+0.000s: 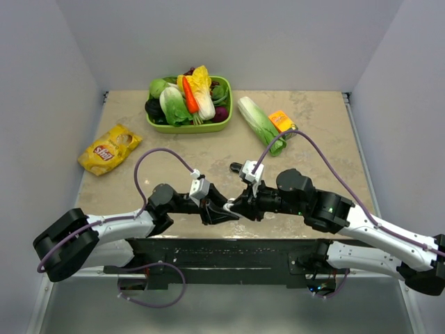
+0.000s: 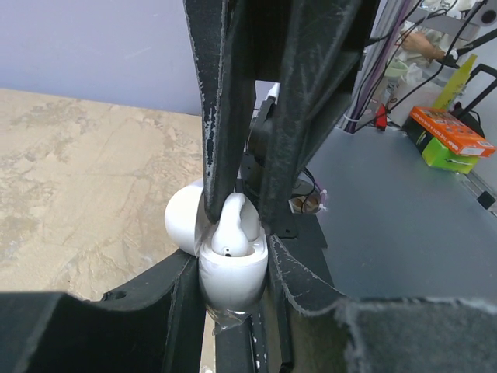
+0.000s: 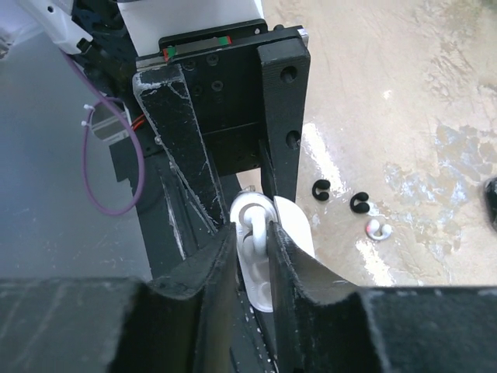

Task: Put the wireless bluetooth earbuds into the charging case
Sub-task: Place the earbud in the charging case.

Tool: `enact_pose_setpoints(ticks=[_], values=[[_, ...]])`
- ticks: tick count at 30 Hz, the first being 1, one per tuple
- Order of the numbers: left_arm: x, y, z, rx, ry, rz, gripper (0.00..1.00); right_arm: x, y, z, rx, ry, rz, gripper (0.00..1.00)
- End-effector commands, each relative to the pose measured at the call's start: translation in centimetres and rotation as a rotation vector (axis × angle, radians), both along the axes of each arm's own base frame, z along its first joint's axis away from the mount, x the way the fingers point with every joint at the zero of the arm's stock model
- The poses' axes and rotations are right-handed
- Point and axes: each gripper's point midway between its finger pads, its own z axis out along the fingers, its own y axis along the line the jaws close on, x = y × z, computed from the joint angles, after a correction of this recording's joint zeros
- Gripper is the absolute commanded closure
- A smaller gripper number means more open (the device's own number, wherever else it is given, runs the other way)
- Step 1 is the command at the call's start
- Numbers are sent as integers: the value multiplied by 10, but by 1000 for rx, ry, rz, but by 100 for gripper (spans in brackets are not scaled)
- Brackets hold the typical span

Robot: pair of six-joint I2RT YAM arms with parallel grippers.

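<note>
Clamping the white charging case point(image 2: 231, 284) in the left gripper point(image 2: 233, 258), flanking a white earbud point(image 2: 235, 233) in it with the right gripper point(image 2: 238, 221), grip or release impossible to tell.

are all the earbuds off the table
No, the right wrist view shows a white earbud and two black ones lying loose on the table.
</note>
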Motion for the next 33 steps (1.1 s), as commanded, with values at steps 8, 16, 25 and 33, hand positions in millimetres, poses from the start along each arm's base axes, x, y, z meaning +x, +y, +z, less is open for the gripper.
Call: enact_pose_setpoints(ticks=[8,16,25,33], values=[[3,4,30,-124,-78,43,100,8,-2,14,55,-5,-74,56],[1,6,31,-136,-76,44,100,13,-7,33,115,-22,-123,64],[0,8,33,-145,-79,46,100,15,-4,24,92,-9,-133,76],[-2,9,32,-142,-78,43,100,17,2,17,67,-3,-120,74]])
